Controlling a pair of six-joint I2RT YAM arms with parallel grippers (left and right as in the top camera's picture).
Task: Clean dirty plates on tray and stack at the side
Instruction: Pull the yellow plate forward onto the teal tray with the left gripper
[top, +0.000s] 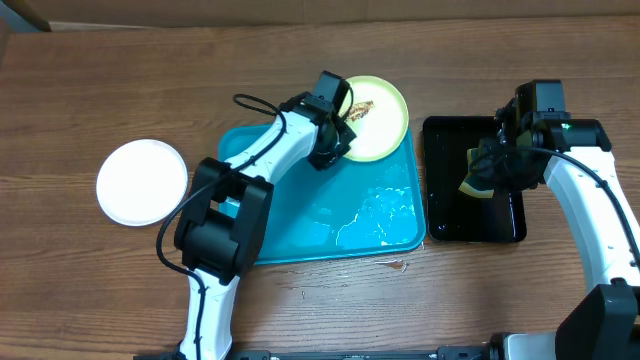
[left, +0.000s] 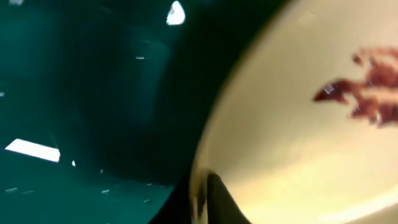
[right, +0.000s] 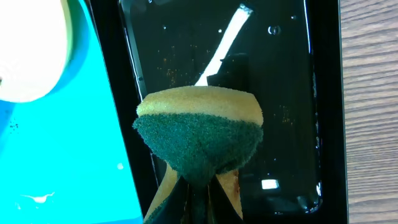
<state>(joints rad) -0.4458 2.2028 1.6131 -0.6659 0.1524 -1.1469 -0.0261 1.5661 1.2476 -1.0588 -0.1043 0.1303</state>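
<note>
One white plate (top: 142, 182), left fingers (left: 214, 199) gripping one yellow-green plate (top: 385, 125), right fingers (right: 199, 205) pinching sponge (right: 199, 130)

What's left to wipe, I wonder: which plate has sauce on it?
The yellow-green plate at the left hand, brown-smeared; the white plate beside the tray looks clean.

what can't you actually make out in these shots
left gripper: overhead, its own wrist covers the fingers; the left wrist view is too close and blurred to show a grip on the yellow-green plate.
turquoise tray: overhead, the left arm hides its left side.
black tray: right wrist view, the sponge covers its middle.
</note>
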